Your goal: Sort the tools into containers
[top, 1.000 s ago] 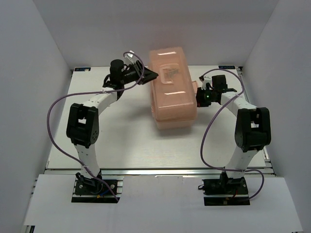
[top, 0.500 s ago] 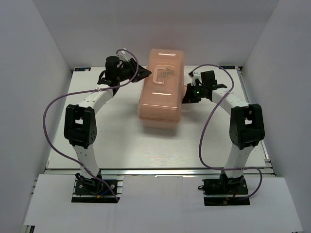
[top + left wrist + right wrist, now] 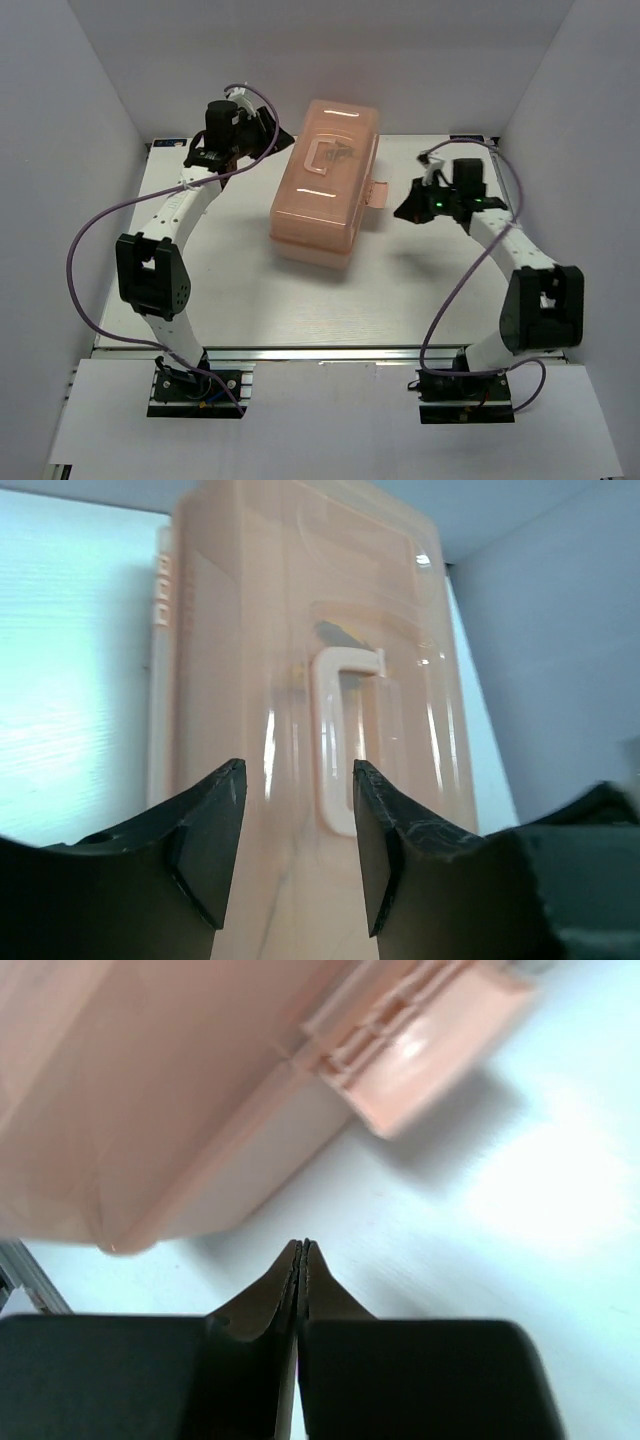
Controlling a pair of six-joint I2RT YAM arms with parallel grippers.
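The salmon-pink toolbox is found in the upper middle of the top view, lying slightly askew on the counter, with its translucent lid down. Its handle is folded flat on the lid. The latch is seen sticking out sideways from the right-hand side of the box and appears to be released, though this cannot be confirmed. No tool is seen loose on the counter. A dark shape is made out through the lid beside the handle, but it cannot be identified as a tool.

The left end effector is held at the upper left corner of the toolbox, its fingers parted and nothing between them. The lid and handle are framed in the gap. The right end effector is pressed fully together on nothing and is kept to the right of the latch, near it but apart.

The step in hand is judged to be the opening of the toolbox, and sorting is not yet begun. For the next move, the lid would need to be raised at its latch side while the box is steadied, so that the trays are exposed.

No brand or writing is readable on the toolbox. Two small labels are noted at the far corners of the counter, too small to be read.
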